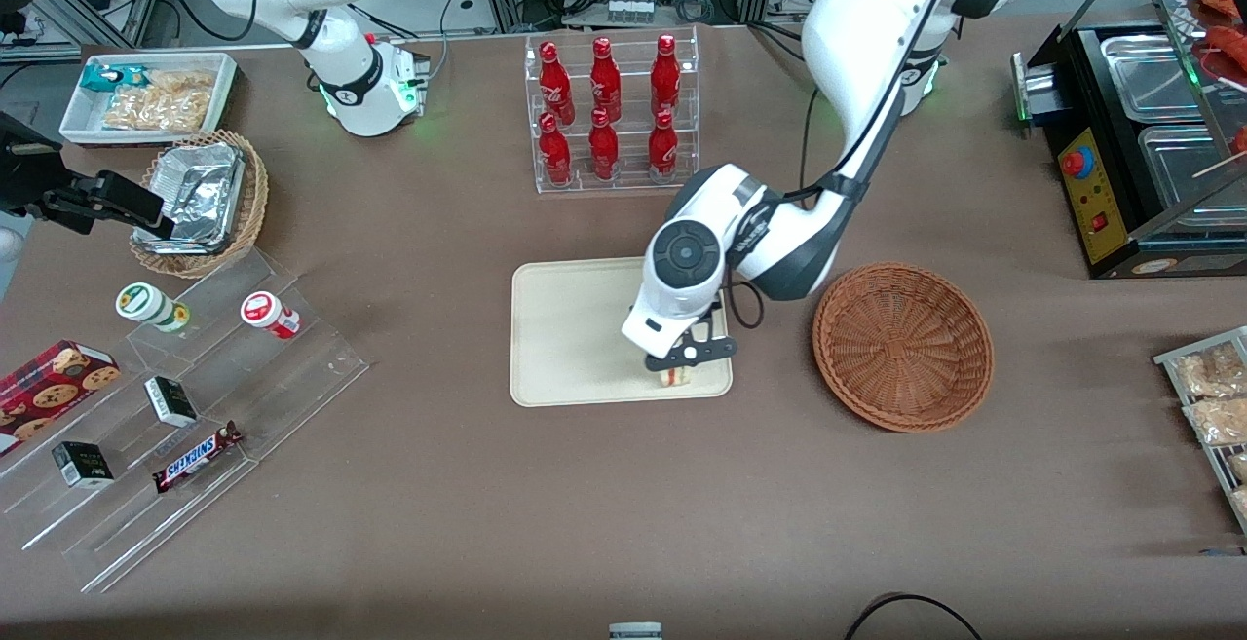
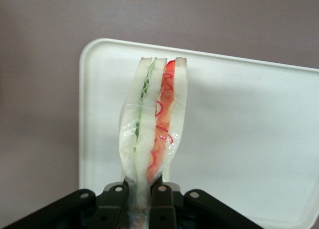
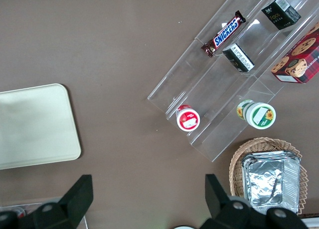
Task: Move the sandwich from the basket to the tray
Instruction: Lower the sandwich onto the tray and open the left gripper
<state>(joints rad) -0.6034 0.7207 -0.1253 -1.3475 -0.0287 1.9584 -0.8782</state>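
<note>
With the basket (image 1: 903, 346) lying empty on the tabletop (image 1: 438, 523) beside the tray (image 1: 565, 333), most of the job looks done. Over the tray's corner nearest the basket and the front camera hangs the gripper (image 1: 682, 367), jaws pinched narrow on the sandwich (image 2: 152, 124), held on edge with its point toward the tray surface; whether touching it, cannot tell. Left to do, by this reading: lower if needed, let go, and lift away.

Brown table (image 1: 438, 484) carries tray (image 1: 570, 328), basket (image 1: 901, 343), bottle rack (image 1: 612, 114).
</note>
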